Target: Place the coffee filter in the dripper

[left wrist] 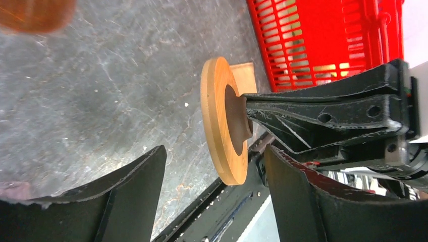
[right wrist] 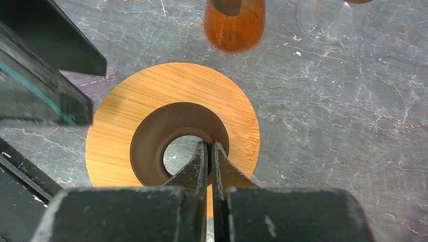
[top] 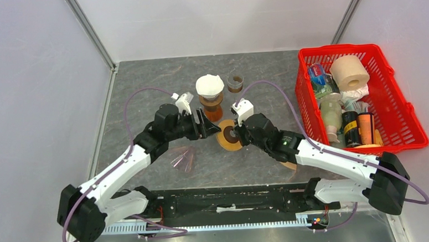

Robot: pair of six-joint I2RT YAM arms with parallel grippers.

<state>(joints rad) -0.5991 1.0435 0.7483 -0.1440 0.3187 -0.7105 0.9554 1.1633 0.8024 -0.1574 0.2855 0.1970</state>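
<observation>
Right gripper (right wrist: pixel 211 146): clamped thin on the wall of the dark centre collar of the round flat bamboo-coloured wooden ring (right wrist: pixel 151 96). The ring is tipped up on edge above the grey stone-look table (top: pixel 144 91). Left gripper (top: pixel 206 125): jaws wide with nothing in them, just left of the ring, the ring's edge facing the gap.

Task thing: the white paper coffee filter (top: pixel 209 84) sits on the mouth of the amber glass carafe (top: pixel 212 105), behind the ring and slightly left. Neither gripper touches it. A clear pink-tinted glass cone (top: pixel 183 157) lies on its side, left of the ring and nearer the arm bases. I take ring plus cone to be the dripper parts, but I'm not sure.

My read of the step: get the ring steady or handed across before touching the filter. I'd keep the right pinch firm so the ring can't swing. I'd close the left jaws on the outer wood, clear of the right fingers. I'd also stay off the carafe behind the ring so the filter doesn't get knocked.

Counts:
- 2 grippers
- 1 ring
- 1 filter
- 1 carafe
- 1 cone
- 1 small brown-banded clear glass jar (top: pixel 235 82), behind the ring
- 1 flat wooden piece (left wrist: pixel 244 75), right of the ring and partly hidden
- 1 red plastic basket (top: pixel 339 48), well right of the ring, holding 1 toilet roll (top: pixel 349 73) plus clutter I can't count
</observation>
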